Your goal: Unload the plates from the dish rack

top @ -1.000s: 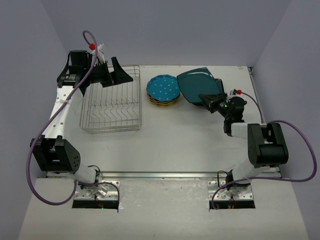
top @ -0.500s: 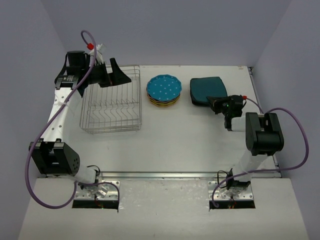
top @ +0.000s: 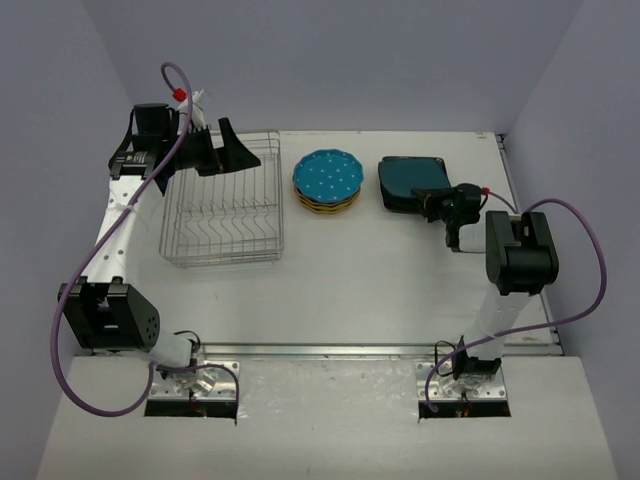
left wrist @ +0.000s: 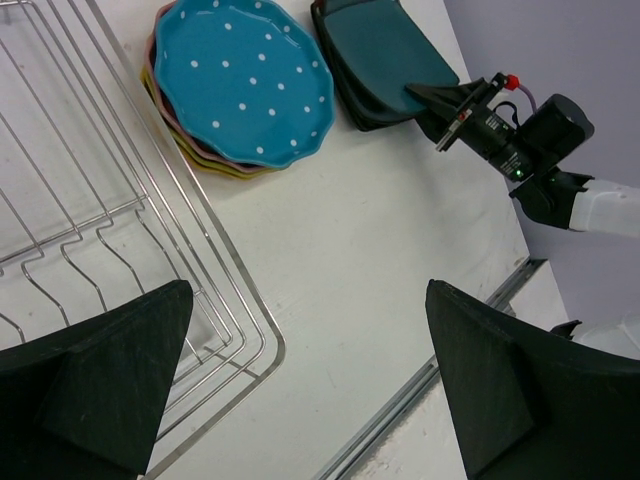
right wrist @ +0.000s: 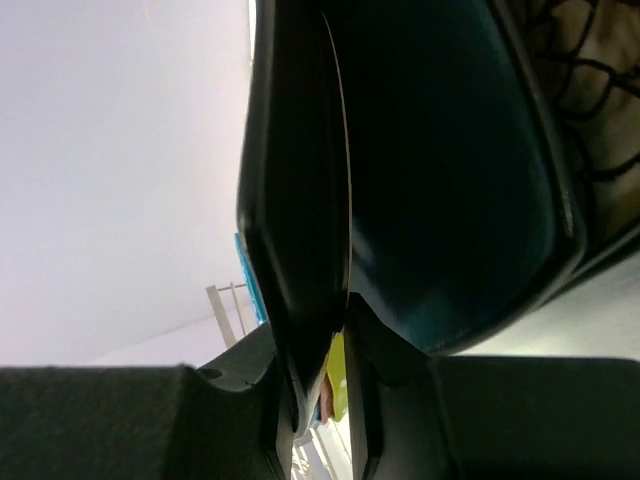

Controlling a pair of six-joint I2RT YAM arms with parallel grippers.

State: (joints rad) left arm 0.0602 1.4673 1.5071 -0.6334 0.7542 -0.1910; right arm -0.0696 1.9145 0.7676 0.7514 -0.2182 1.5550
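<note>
The silver wire dish rack stands at the back left with no plates in it; its corner shows in the left wrist view. A stack of round scalloped plates, dotted blue on top, sits right of it. A dark teal squarish plate is held a little tilted over a dark plate further right. My right gripper is shut on the teal plate's near right rim. My left gripper is open and empty above the rack's far edge.
The table's right edge runs close behind my right arm. A metal rail lines the near edge. Bare white tabletop lies between the rack, the plate stacks and the arm bases.
My right gripper has brought the teal plate down from a raised, tilted pose to a slight tilt just above the dark plate at the back right. My left arm has barely moved.
</note>
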